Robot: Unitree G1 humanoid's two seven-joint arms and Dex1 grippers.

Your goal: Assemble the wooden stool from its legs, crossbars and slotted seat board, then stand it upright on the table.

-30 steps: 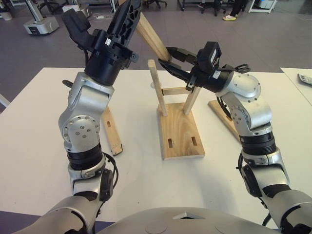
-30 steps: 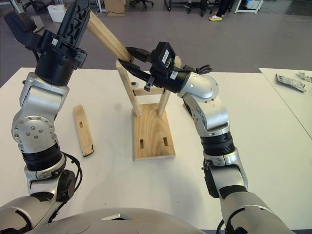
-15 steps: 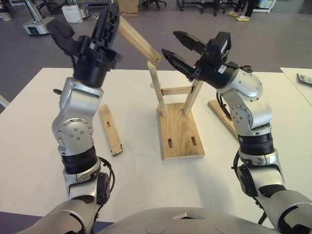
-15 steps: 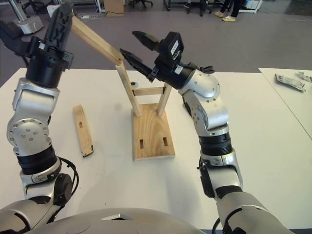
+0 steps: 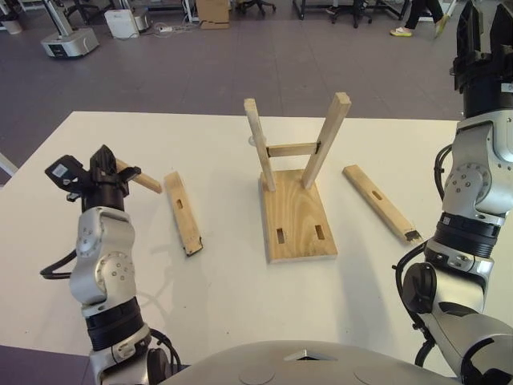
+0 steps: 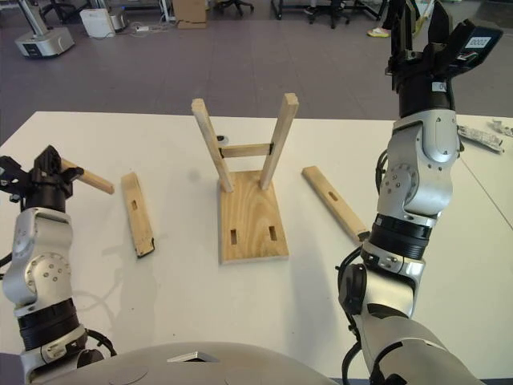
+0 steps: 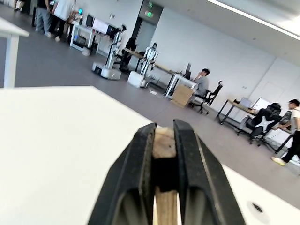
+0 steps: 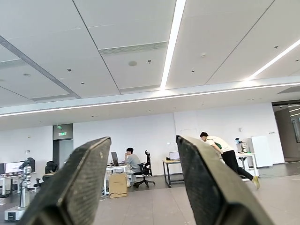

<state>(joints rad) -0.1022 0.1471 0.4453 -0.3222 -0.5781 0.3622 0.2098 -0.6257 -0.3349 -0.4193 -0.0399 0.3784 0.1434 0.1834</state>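
Observation:
The slotted seat board (image 5: pixel 300 228) lies flat mid-table. Two legs, one on the left (image 5: pixel 258 144) and one on the right (image 5: pixel 326 138), stand up from its far end, joined by a crossbar (image 5: pixel 290 149). My left gripper (image 5: pixel 112 168) is low over the table's left side, shut on a wooden bar (image 5: pixel 143 182) that sticks out toward the stool. The left wrist view shows the wooden bar (image 7: pixel 162 141) clamped between its fingers (image 7: pixel 136 159). My right gripper (image 6: pixel 429 32) is raised high at the far right, open, holding nothing, its fingers (image 8: pixel 75 183) pointing at the ceiling.
Two loose slotted wooden bars lie flat, one left of the seat board (image 5: pixel 184 212) and one right of it (image 5: pixel 381 204). The white table (image 5: pixel 240 305) has bare room in front. A second table (image 6: pixel 481 136) with small items stands at the right.
My left arm has swung down from above the stool to the table's left side, still holding the wooden bar. My right arm has pulled away from the legs and risen high to the right.

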